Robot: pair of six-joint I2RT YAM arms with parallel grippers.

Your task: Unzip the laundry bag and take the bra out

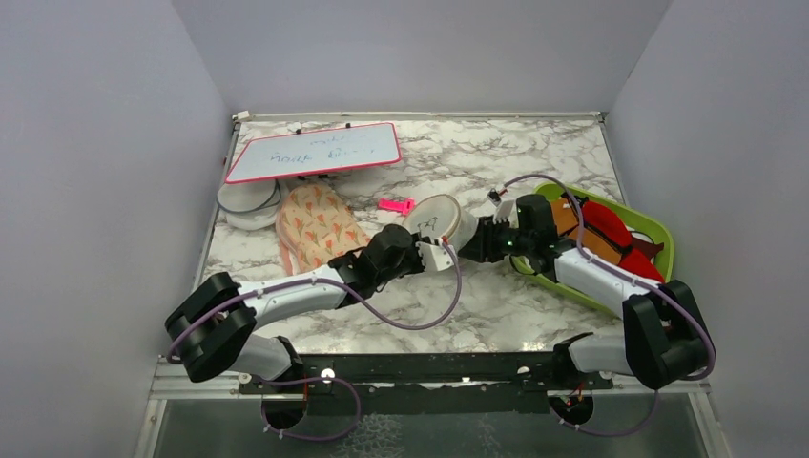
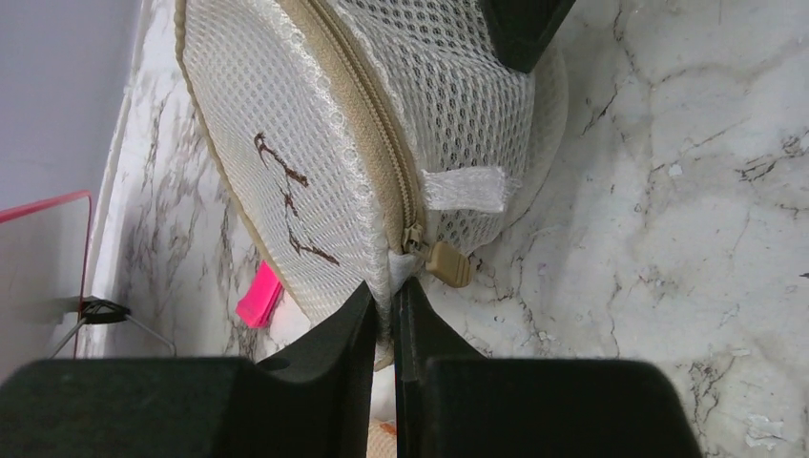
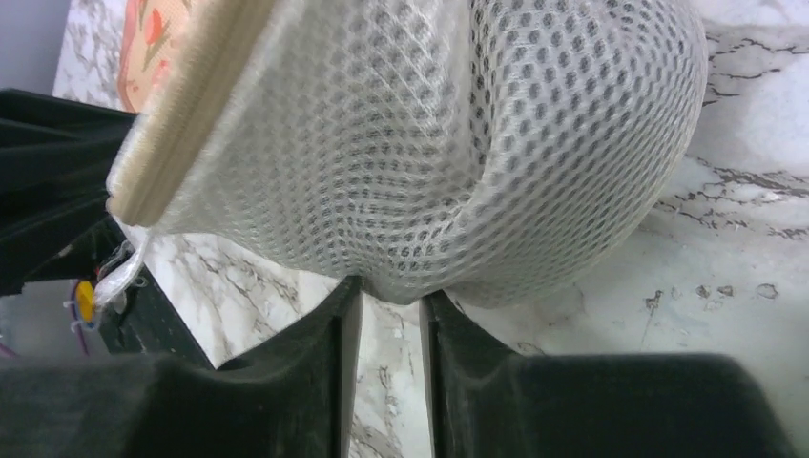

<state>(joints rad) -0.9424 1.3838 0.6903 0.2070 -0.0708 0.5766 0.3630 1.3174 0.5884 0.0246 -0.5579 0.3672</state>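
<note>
The laundry bag (image 1: pixel 441 218), a round white mesh case with a beige zip rim and a black mark on its face, stands tilted on edge on the marble table between both grippers. In the left wrist view, my left gripper (image 2: pixel 393 286) is shut on a fold of the bag's (image 2: pixel 286 143) seam, right by the beige zipper pull (image 2: pixel 448 264). The zip looks closed. My right gripper (image 3: pixel 389 291) is opening, letting go of the mesh on the bag's (image 3: pixel 458 143) domed side. In the top view the left gripper (image 1: pixel 437 256) and right gripper (image 1: pixel 474 240) meet at the bag. The bra is hidden.
A peach floral pouch (image 1: pixel 315 229) lies left of the bag and a pink clip (image 1: pixel 396 204) just behind it. A pink-framed whiteboard (image 1: pixel 313 153) stands at the back left. A green tray (image 1: pixel 665 250) with red and orange garments sits at the right under my right arm.
</note>
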